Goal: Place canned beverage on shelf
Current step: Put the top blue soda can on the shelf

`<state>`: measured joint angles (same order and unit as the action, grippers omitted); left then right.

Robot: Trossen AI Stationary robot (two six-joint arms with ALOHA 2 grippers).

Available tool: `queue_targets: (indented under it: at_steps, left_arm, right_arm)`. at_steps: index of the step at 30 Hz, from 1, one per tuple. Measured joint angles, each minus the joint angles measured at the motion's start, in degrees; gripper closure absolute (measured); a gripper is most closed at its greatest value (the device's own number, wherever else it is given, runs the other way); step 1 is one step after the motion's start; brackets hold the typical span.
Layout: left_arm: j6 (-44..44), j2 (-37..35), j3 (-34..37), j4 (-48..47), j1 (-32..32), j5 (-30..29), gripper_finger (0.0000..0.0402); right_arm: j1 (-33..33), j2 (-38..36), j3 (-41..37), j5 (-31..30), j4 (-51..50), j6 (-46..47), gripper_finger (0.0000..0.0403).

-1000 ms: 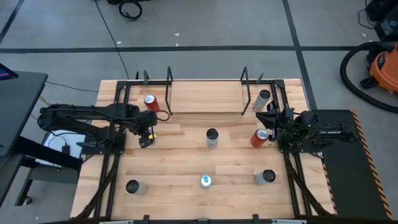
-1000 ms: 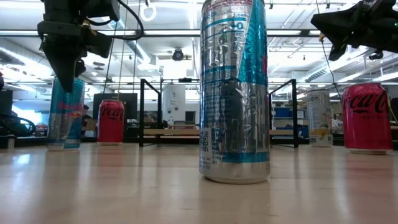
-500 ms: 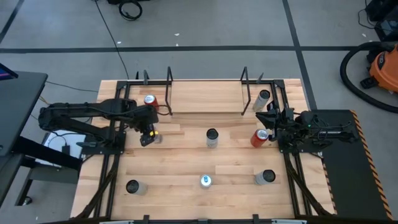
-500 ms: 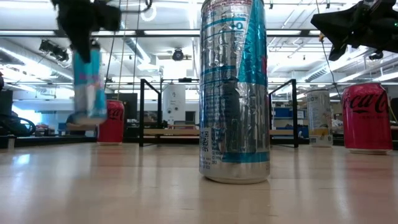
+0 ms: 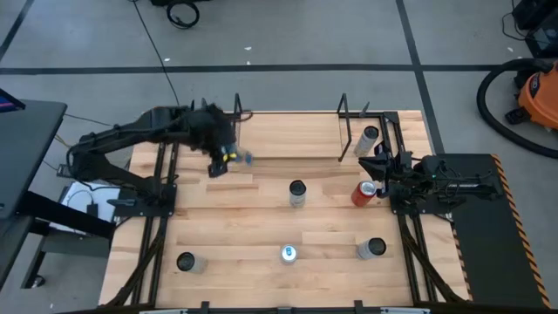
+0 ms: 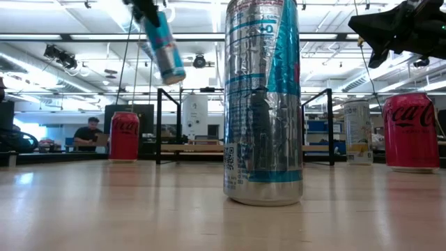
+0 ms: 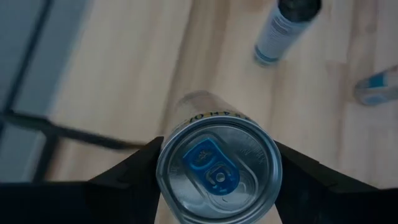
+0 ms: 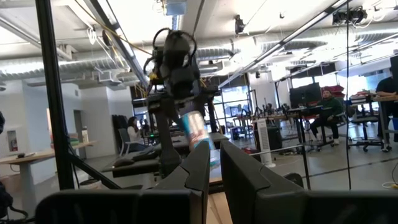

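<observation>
My left gripper (image 5: 228, 157) is shut on a slim blue and silver can (image 6: 164, 45), held high above the table near the left end of the shelf. The shelf (image 5: 288, 135) is a light wood plank with black rod uprights at the table's far side; it also shows in the low view (image 6: 244, 148). My right gripper (image 5: 377, 170) is shut and empty above the table's right side, beside a red can (image 5: 364, 192). My left gripper pinches the can between its two fingers (image 7: 134, 171), one on each side of the wall just below the top rim (image 7: 163, 163). The fingers come from above, pointing down. The can hangs below them, lifted clear and tilted, its bottom (image 6: 174, 75) swung toward the table's right.
A red can (image 6: 124, 137) stands at the far left, hidden under my left arm in the high view. Other cans stand at the middle (image 5: 297, 194), front middle (image 5: 288, 254), front right (image 5: 373, 249), front left (image 5: 187, 262) and far right (image 5: 370, 139).
My left gripper has lifted the blue can off the table, carried it up and toward the far edge and the right, toward the shelf's left end. The can has gone from upright to tilted.
</observation>
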<state>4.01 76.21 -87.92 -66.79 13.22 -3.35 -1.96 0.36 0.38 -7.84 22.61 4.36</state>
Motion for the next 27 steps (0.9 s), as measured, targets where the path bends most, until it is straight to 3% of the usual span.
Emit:
queue_targets:
  at_steps: [11, 17, 27]
  left_arm:
    - [20.29, 14.91, -17.77, 0.17, 10.21, -0.03, 0.0157]
    - [25.03, 22.66, -26.22, -2.07, 16.9, -0.01, 0.0157]
    - [30.54, 29.81, -27.95, -3.4, 24.33, 2.56, 0.0157]
  right_arm:
    - [-0.01, 0.0, -0.02, 0.0, -0.02, 0.0, 0.0355]
    - [0.0, 0.0, -0.01, 0.0, -0.01, 0.0, 0.0355]
    - [-0.02, 0.0, -0.01, 0.0, -0.02, 0.0, 0.0355]
